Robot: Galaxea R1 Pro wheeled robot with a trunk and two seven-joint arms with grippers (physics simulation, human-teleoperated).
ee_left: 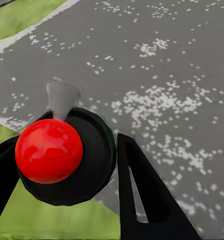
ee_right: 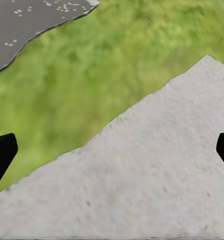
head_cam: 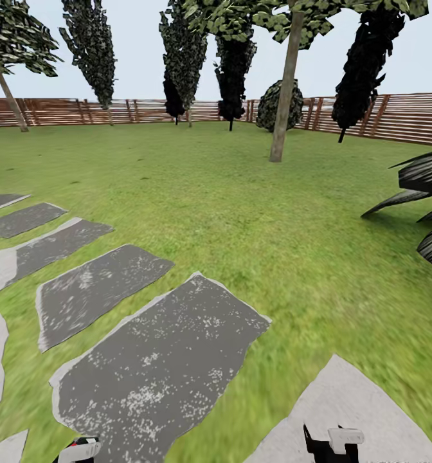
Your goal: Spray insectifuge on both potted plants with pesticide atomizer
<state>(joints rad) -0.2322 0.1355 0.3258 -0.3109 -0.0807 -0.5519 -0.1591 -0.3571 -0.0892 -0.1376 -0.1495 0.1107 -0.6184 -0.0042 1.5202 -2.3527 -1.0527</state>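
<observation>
Outdoors, we are clamping our left gripper (ee_left: 62, 175) jaws on the pesticide atomizer (ee_left: 67, 155) above a dark stone slab (head_cam: 158, 366); our right gripper (ee_right: 112, 150) jaws are hanging wide apart over a pale slab (ee_right: 142, 185), open lawn (head_cam: 254, 212) stretching ahead to the fence (head_cam: 113, 110).

A green lawn (head_cam: 242, 212) runs back to a brown slatted fence (head_cam: 113, 110). Grey stone slabs (head_cam: 158, 366) cross the lawn's near part; dark trees (head_cam: 184, 51) stand before the fence under pale sky.
</observation>
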